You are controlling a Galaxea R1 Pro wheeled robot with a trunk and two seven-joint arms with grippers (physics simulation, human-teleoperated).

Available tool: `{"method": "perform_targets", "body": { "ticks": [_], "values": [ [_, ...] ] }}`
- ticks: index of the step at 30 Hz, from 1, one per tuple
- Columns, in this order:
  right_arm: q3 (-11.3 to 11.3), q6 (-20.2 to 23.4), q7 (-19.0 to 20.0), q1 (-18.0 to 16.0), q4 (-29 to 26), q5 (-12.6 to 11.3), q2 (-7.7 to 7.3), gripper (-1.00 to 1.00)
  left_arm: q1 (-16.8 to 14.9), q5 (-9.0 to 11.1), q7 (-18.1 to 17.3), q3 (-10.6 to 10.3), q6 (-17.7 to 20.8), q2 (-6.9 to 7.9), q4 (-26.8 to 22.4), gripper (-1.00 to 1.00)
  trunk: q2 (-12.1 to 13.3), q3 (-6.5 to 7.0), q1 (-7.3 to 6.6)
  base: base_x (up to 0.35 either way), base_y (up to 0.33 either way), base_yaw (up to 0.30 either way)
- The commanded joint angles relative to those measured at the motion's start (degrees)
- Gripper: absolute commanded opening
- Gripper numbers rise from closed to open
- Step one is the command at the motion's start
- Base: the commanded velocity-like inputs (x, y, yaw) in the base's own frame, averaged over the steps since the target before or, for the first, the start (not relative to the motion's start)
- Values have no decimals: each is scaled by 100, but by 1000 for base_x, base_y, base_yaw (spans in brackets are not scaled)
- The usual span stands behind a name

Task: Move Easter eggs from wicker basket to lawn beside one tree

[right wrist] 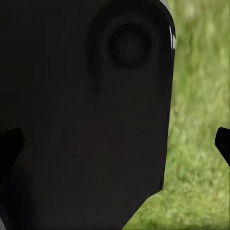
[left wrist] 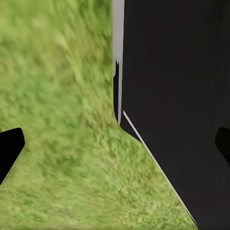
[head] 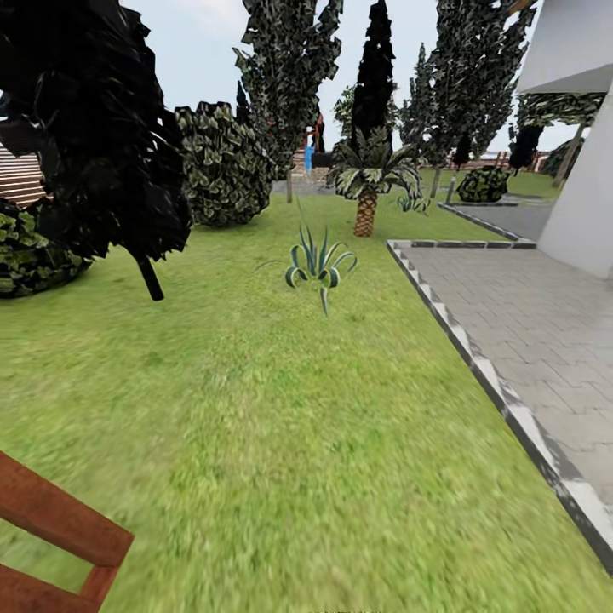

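Wide mottled green lawn (head: pixel 255 426) lies open ahead. Obstacles: spiky striped green-white plant (head: pixel 319 266) mid-lawn, black-foliaged tree w/ thin dark stem (head: pixel 149 277) at left, red-brown wooden frame (head: pixel 60 532) near left corner, grey stone kerb (head: pixel 502 396) edging grey paving (head: pixel 545 315) at right.

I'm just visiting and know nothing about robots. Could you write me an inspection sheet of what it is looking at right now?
Surface: mottled green lawn, flat, running beside a grey paved path with a stone kerb.
Job's things: eggs and basket nothing seen; no pale-trunked tree made out.
Clutter: a spiky striped plant on the grass; a brown wooden frame at the near corner.
Grippers: left gripper and right gripper show dark fingertips set wide apart, holding nothing, over grass beside the robot's dark body.
Cables: nothing seen.
Surroundings: dark-leaved tree, bushes, a small palm, a white wall.
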Motion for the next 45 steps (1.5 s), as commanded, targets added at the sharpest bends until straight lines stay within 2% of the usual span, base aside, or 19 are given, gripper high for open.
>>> {"method": "perform_targets", "body": {
  "ticks": [1, 19, 45],
  "values": [
    [-3, -21, -1, -4, 8, -9, -3, 100, 1, 1, 2, 7, 2, 0, -2, 100, -2, -7, 0, 0, 0, -254],
    [-3, -21, -1, -4, 8, -9, -31, 100, 1, 4, 2, 8, 2, 0, -2, 100, -2, -57, 0, 0, 0, -261],
    [-3, -20, -1, -4, 8, -9, -33, 100, 1, -1, 3, 8, 2, 0, -2, 100, -2, -60, 0, 0, 0, -269]
  ]
}}
